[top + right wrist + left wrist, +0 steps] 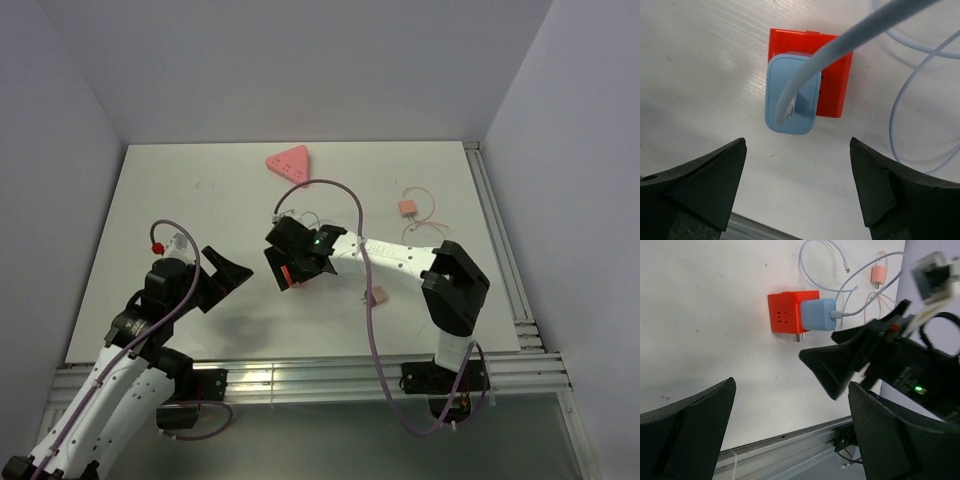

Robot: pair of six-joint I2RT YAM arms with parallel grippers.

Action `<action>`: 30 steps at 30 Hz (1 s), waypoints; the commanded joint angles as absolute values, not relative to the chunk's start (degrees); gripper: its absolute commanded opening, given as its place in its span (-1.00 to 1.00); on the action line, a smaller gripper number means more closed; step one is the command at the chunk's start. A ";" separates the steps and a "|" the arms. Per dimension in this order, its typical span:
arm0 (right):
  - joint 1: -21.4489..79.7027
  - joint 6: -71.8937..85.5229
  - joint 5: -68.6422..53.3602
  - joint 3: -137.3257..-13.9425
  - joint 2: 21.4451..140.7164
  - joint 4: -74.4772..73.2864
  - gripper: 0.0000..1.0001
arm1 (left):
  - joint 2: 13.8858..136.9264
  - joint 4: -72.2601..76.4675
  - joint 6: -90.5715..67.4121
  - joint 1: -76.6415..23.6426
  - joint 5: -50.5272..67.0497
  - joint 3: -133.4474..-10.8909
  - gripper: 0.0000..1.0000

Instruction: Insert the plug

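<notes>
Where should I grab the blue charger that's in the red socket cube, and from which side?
Grip the blue charger across its two flat long sides, probably approaching from the cable end, jaws straddling it; the red socket cube covers the opposite face.

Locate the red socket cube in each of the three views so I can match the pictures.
Top external: only a sliver of the red socket cube shows, left of centre, under the right arm.
Left wrist: upper centre, fully in view.
Right wrist: upper centre, partly covered.
Shared landmark: the blue charger sits against the cube in both wrist views; it is hidden in the top view.
</notes>
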State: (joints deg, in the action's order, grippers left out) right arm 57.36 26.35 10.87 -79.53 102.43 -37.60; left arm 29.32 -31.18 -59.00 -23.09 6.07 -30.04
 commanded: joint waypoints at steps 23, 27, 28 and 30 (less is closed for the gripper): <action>56.61 27.78 6.12 -68.57 102.32 -8.30 -1.00 | 25.83 -33.66 -55.01 -23.12 11.14 -34.19 0.89; 49.33 28.48 -26.17 -61.98 98.44 -0.27 -1.00 | 26.98 -29.72 -56.51 -23.12 19.50 -33.23 0.85; 48.18 29.17 -32.46 -61.44 99.05 3.48 -1.00 | 27.07 -27.88 -57.04 -23.12 20.73 -32.79 0.83; 45.63 31.27 -43.79 -61.17 101.32 4.83 -1.00 | 27.16 -26.81 -57.83 -23.12 22.93 -31.73 0.81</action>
State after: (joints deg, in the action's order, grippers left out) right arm 48.88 28.67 -18.00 -61.58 101.30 -5.78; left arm 27.11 -32.05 -56.86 -23.09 16.29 -31.83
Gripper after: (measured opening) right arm 0.693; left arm 0.908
